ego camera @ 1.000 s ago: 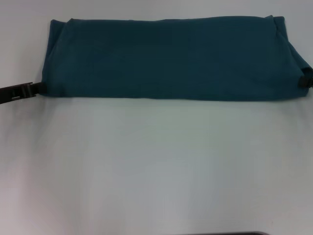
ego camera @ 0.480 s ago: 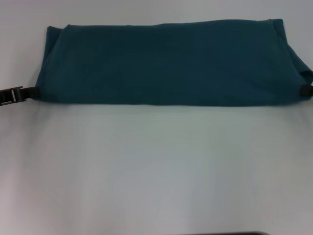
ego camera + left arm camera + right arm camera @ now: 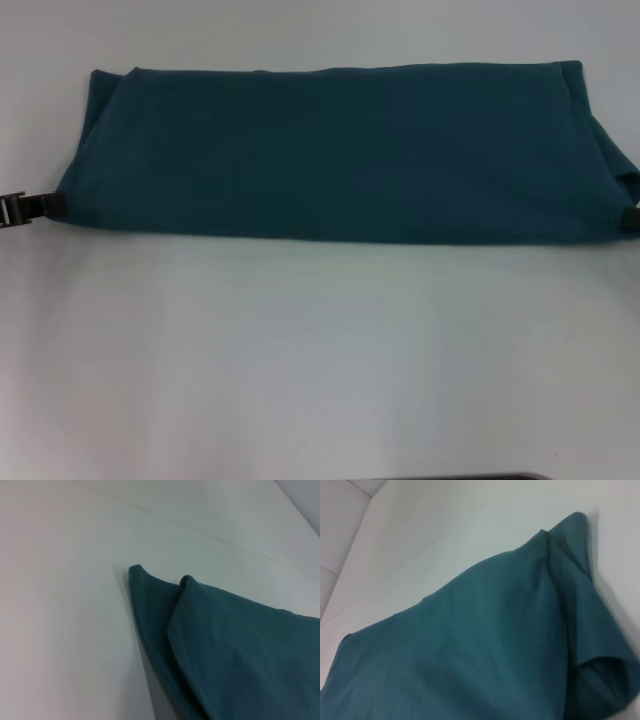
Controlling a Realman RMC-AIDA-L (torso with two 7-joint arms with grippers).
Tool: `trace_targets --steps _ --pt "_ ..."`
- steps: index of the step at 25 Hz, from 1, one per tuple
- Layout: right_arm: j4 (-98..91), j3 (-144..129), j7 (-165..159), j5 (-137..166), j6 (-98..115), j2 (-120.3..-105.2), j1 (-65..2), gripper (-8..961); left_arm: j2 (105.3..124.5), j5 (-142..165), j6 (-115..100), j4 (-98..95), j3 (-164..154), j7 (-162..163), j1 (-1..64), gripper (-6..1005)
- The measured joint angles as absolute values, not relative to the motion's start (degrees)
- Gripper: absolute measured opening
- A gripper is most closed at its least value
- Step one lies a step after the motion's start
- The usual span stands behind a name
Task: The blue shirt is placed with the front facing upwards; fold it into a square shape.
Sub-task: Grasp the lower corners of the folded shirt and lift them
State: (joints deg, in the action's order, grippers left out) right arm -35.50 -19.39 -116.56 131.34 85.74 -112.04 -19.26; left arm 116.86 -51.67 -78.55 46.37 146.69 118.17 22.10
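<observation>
The blue shirt (image 3: 340, 150) is laid on the white table (image 3: 320, 350), in the far half of the head view, and it is folded into a long horizontal band that reaches almost from one side edge to the other. Only plain teal-blue fabric is shown on top. The near edge of the band is straight; the far edge is nearly parallel to it.

The left gripper (image 3: 40, 205) is seen at the left edge, low at the near-left corner of the shirt, and its dark tip touches the fabric there. The right gripper (image 3: 631, 218) is seen only as a small dark part at the right edge, touching the near-right corner. The fingers of both grippers are closed on the cloth.

In the left wrist view, two stacked layers of the shirt (image 3: 230, 650) are seen, with two rounded corners side by side. In the right wrist view, a fold with an open pocket is formed at the shirt's (image 3: 485, 645) end.
</observation>
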Motion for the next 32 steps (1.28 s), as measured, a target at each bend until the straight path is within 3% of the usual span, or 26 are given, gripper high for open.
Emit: trace_targets --steps 32 --pt "-35.5 -19.9 -114.4 134.0 91.7 -112.36 -17.2 45 116.96 -49.6 -88.8 50.7 148.4 116.9 16.2 23"
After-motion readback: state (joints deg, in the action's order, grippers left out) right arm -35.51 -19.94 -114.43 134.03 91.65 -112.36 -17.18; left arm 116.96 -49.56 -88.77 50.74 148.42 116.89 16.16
